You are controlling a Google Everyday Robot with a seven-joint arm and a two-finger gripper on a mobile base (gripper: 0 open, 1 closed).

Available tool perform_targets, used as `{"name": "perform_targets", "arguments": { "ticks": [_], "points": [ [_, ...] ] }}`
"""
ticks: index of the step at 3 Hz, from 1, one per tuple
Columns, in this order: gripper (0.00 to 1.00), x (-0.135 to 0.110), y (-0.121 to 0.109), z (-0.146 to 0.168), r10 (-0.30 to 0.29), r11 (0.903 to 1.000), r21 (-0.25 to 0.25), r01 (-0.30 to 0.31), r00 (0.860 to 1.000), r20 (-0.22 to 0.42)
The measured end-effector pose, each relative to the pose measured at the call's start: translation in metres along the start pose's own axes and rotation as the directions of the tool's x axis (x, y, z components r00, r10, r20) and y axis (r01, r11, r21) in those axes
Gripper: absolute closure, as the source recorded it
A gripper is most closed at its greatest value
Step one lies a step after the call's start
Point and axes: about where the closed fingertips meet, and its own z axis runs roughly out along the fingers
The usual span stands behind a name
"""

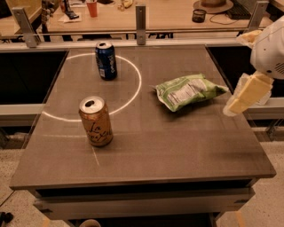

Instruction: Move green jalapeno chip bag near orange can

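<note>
The worktop (177,150) carries two cans and one bag: one orange can (95,121), one dark blue can (106,60) behind it, and one green jalapeno chip bag (188,91) to the orange can's right and a little farther back. One white circle (140,80) is drawn there, its arc running by the orange can. One gripper (235,104) hangs farther right of the orange can, past the bag, and far behind stands what may be one red cup (92,8).
</note>
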Motion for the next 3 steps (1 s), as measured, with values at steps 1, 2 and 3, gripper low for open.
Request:
{"name": "perform_targets", "arguments": {
  "ticks": [1, 2, 3],
  "points": [
    [0.0, 0.002, -0.014, 0.025, 0.013, 0.9987, 0.049, -0.015, 0.999, 0.043],
    [0.0, 0.005, -0.024, 0.047, 0.056, 0.9958, 0.07, -0.058, 0.998, 0.039],
    [0.0, 0.012, -0.029, 0.07, 0.135, 0.9891, 0.052, -0.138, 0.99, 0.043]
  ]
}}
